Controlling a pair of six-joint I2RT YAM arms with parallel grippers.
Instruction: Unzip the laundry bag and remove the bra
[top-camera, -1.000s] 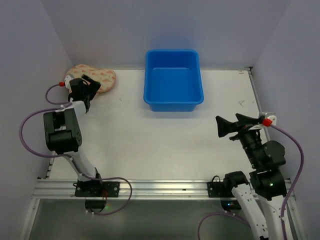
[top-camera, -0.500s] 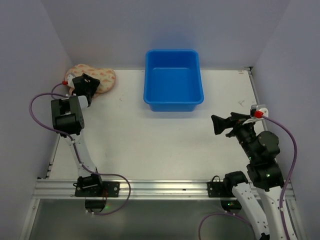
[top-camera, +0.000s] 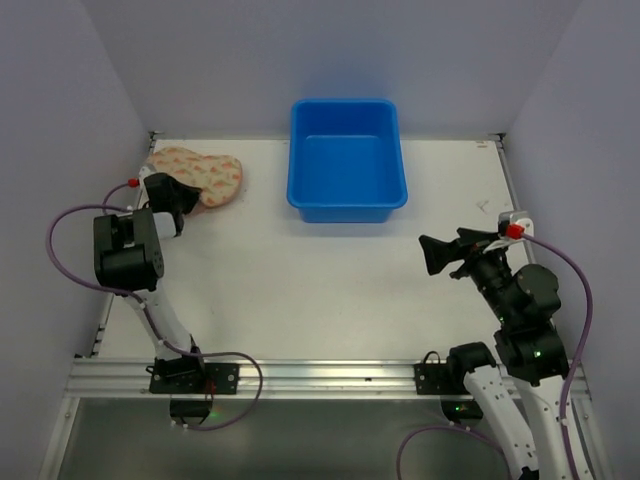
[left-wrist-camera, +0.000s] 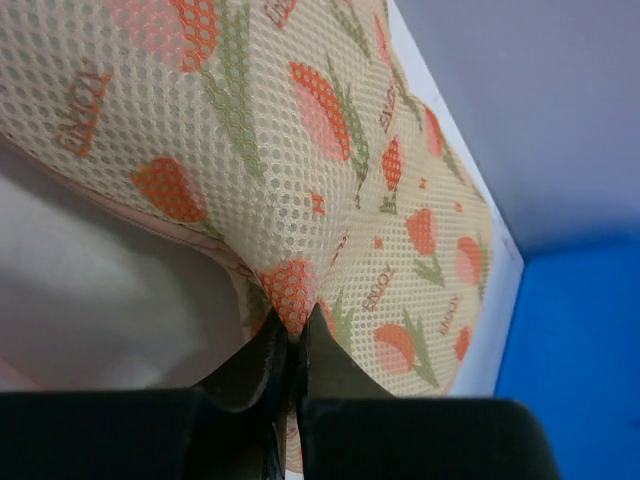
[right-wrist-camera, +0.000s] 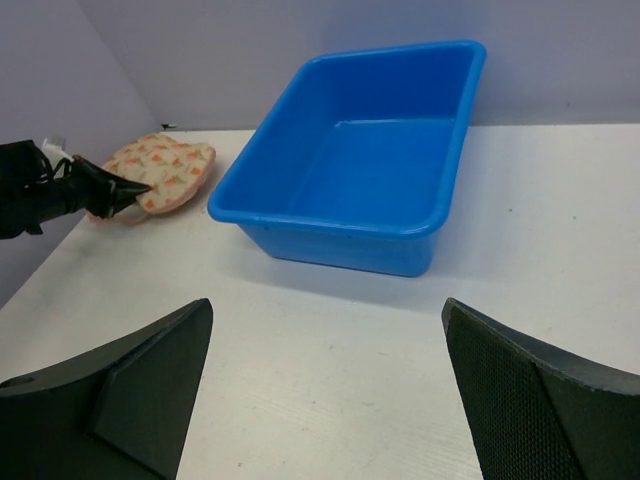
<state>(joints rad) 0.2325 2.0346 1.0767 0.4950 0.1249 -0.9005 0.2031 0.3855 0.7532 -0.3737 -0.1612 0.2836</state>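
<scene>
The laundry bag (top-camera: 203, 170) is a cream mesh case with an orange-pink print, lying closed in the far left corner of the table. My left gripper (top-camera: 186, 196) is shut on its near edge. In the left wrist view the two black fingers (left-wrist-camera: 262, 362) pinch a fold of the printed mesh of the laundry bag (left-wrist-camera: 300, 150), with the left gripper (left-wrist-camera: 297, 325) pressed tight. The bra is hidden. My right gripper (top-camera: 438, 252) hangs open over the right side of the table, and in its own view the right gripper (right-wrist-camera: 326, 306) holds nothing. It sees the laundry bag (right-wrist-camera: 160, 170) far off to the left.
A blue plastic tub (top-camera: 346, 208) with nothing in it stands at the back centre, also seen as the tub (right-wrist-camera: 340, 245) ahead of my right wrist. Grey walls close in the table on the left, back and right.
My left gripper has closed on the bag's near edge and drawn it a little out of the corner, toward the right. The right arm has edged slightly left.
</scene>
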